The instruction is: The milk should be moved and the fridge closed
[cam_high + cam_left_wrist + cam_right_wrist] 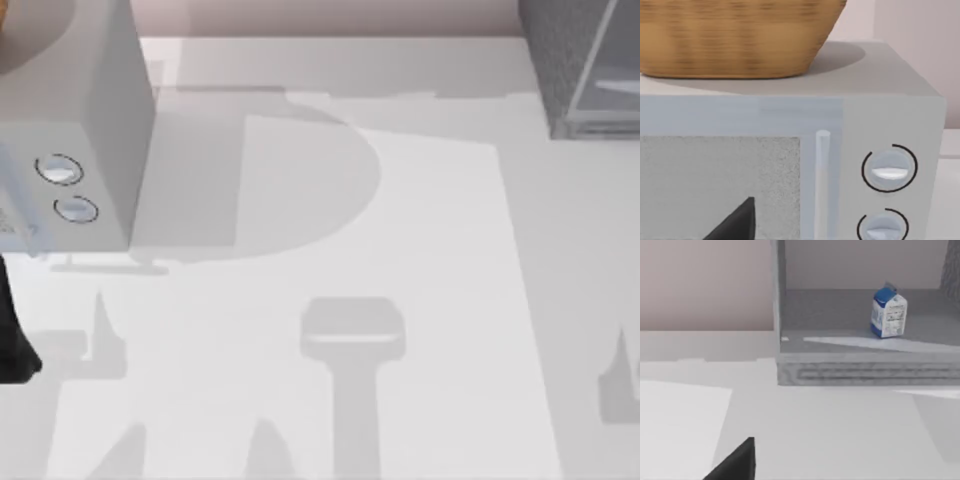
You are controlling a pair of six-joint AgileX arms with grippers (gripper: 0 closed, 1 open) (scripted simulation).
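White table [420, 300] stretched wide under the overhead camera, a pinkish wall behind it. Biggest thing on it: the fridge [575, 60], dark speckled cabinet at the top view's far right, one of it, door evidently swung open, since the right wrist camera looked straight into the light interior. Next down, one pale grey box with two round dials [90, 130] at the far left, and yes, two dials counted, one above the other. One woven basket [735, 37] sat on top of that box, parked up there out of the working area, I'd say.

Then the small one: a single milk [888, 313] carton, upright on the fridge floor, well ahead of the right gripper and a little off to one side of its line of sight, nothing touching it. It stood there because it was not yet fetched.

Left arm [15, 330] waited at the table's left edge, facing the dial box. Whether either gripper was wide or narrow, I could not tell.
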